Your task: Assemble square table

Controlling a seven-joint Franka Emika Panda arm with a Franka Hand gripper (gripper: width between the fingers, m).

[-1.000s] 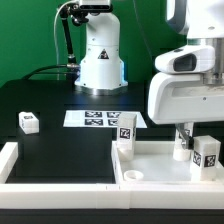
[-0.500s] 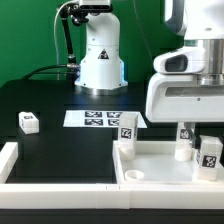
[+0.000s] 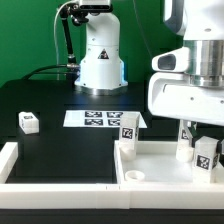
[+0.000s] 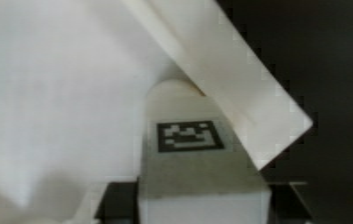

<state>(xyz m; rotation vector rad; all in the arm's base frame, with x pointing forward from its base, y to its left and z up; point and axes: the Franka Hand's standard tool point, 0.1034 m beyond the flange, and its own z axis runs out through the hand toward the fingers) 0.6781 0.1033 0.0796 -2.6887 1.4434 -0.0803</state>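
Note:
The white square table top [image 3: 155,166] lies at the exterior view's lower right, rim up. Three tagged white legs stand in it: one at the far left corner [image 3: 127,128], one further right and one under my hand [image 3: 186,141]. A fourth leg [image 3: 28,122] lies alone on the black table at the left. My gripper [image 3: 187,132] hangs over the top, shut on the rightmost leg. In the wrist view that leg [image 4: 191,140] fills the gap between the dark fingers [image 4: 123,200] of my gripper [image 4: 194,205], with the top's floor [image 4: 48,100] and rim [image 4: 235,75] behind it.
The marker board [image 3: 98,119] lies flat at the middle of the table, in front of the arm's white base [image 3: 100,55]. A low white border wall [image 3: 55,178] runs along the front and left edges.
The jaws have shut on the rightmost leg; one second ago they stood wide around it. My hand has shifted only slightly. The other legs have not moved.

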